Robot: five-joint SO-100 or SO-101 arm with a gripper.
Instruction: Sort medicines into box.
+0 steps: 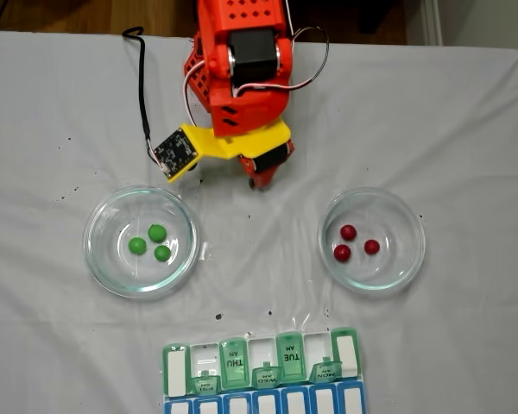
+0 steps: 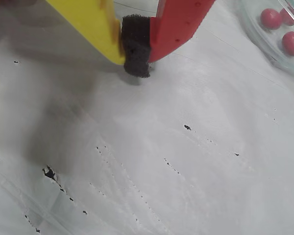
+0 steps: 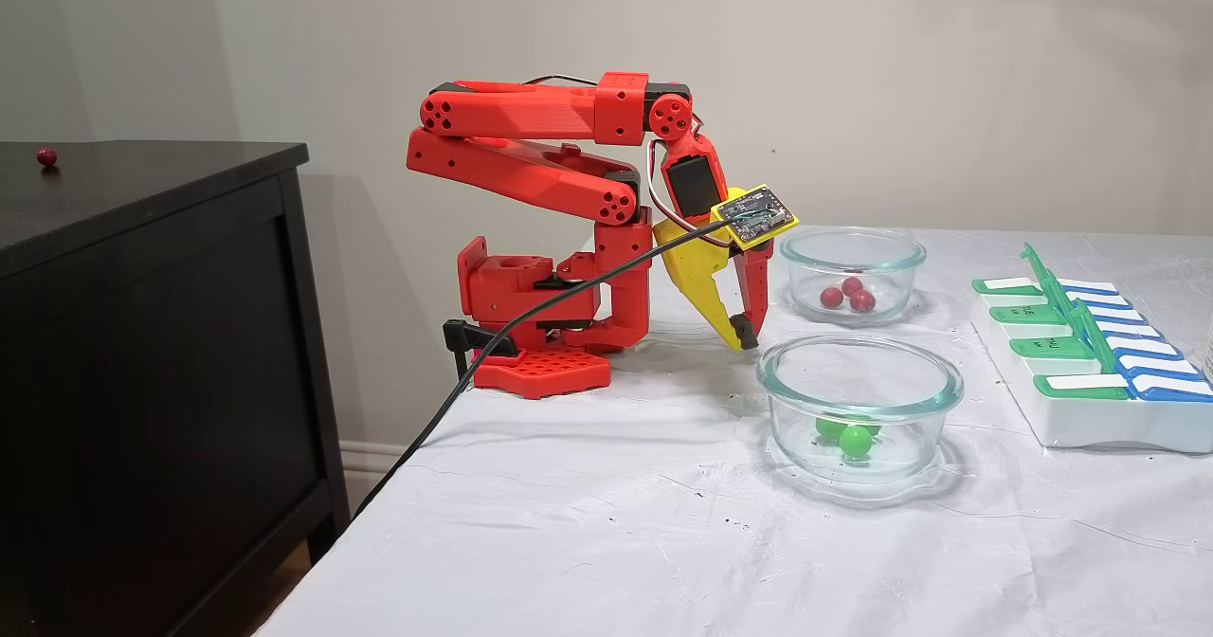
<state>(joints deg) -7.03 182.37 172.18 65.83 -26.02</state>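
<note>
Three green medicines (image 1: 152, 241) (image 3: 854, 440) lie in a clear glass dish (image 1: 99, 259) (image 3: 858, 376) on the left of a fixed view. Three red medicines (image 1: 352, 244) (image 2: 284, 29) (image 3: 846, 295) lie in a second glass dish (image 1: 407, 259) (image 3: 851, 248) on the right. The box (image 1: 266, 373) (image 3: 1090, 424) sits at the near edge with several green lids raised. My gripper (image 1: 257, 178) (image 2: 136, 63) (image 3: 743, 337), one yellow finger and one red, is shut with only its black foam pad between the tips. It hangs just above the cloth between the two dishes, holding nothing.
A white cloth (image 1: 268, 276) with small dark specks covers the table. The red arm base (image 3: 540, 334) stands at the back, its black cable (image 3: 455, 400) trailing off the table edge. A black cabinet (image 3: 142, 334) stands beside the table with a red ball (image 3: 45, 155) on top.
</note>
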